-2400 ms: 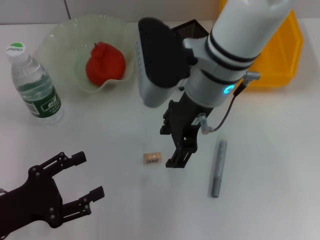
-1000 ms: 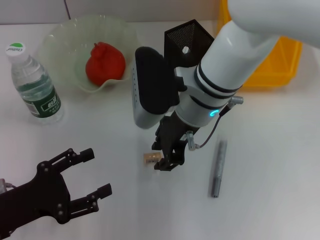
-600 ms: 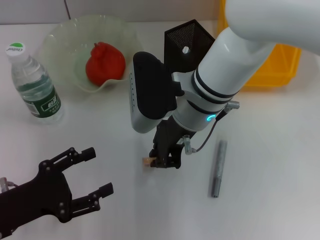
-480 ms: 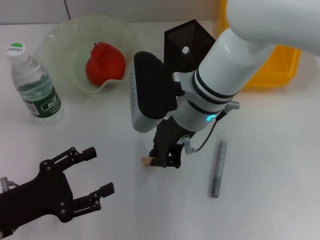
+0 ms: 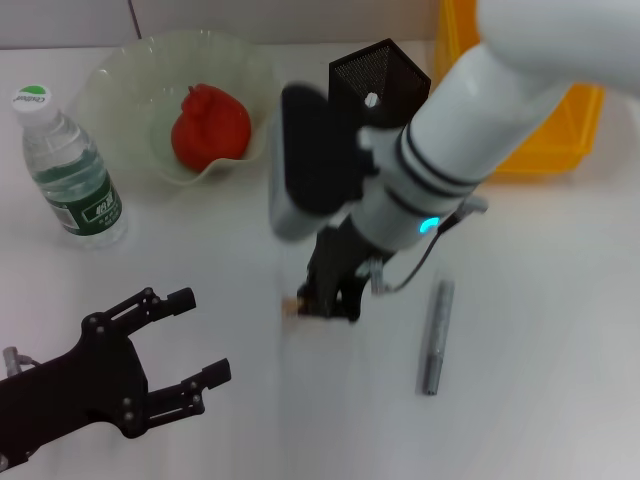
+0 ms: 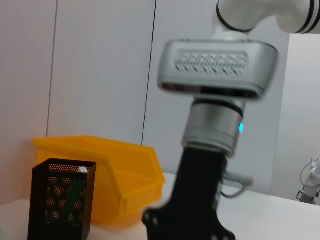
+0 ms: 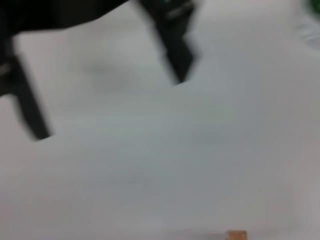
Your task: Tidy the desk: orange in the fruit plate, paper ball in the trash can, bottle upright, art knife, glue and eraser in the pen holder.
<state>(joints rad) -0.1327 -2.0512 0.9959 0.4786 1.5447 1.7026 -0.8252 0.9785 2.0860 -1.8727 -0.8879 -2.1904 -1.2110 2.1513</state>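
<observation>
My right gripper [image 5: 318, 303] hangs just above the table's middle, shut on the eraser [image 5: 290, 303], a tiny tan block that also peeks in at the edge of the right wrist view [image 7: 236, 235]. The grey art knife [image 5: 435, 338] lies on the table to its right. Behind the arm stands the black mesh pen holder [image 5: 378, 75], with the white-topped glue in it [image 6: 82, 170]. The orange [image 5: 210, 125] sits in the fruit plate [image 5: 120, 70]. The bottle [image 5: 68, 170] stands upright. My left gripper [image 5: 205, 335] is open at the front left. The paper ball is out of view.
The yellow trash can [image 5: 575, 110] stands at the back right, beside the pen holder [image 6: 62, 197]. Bare white tabletop [image 5: 540, 400] lies around the art knife and along the front.
My right gripper came down over the eraser and closed on it. Now it has risen a little and the eraser has gone up with it. The left gripper crept slightly forward.
</observation>
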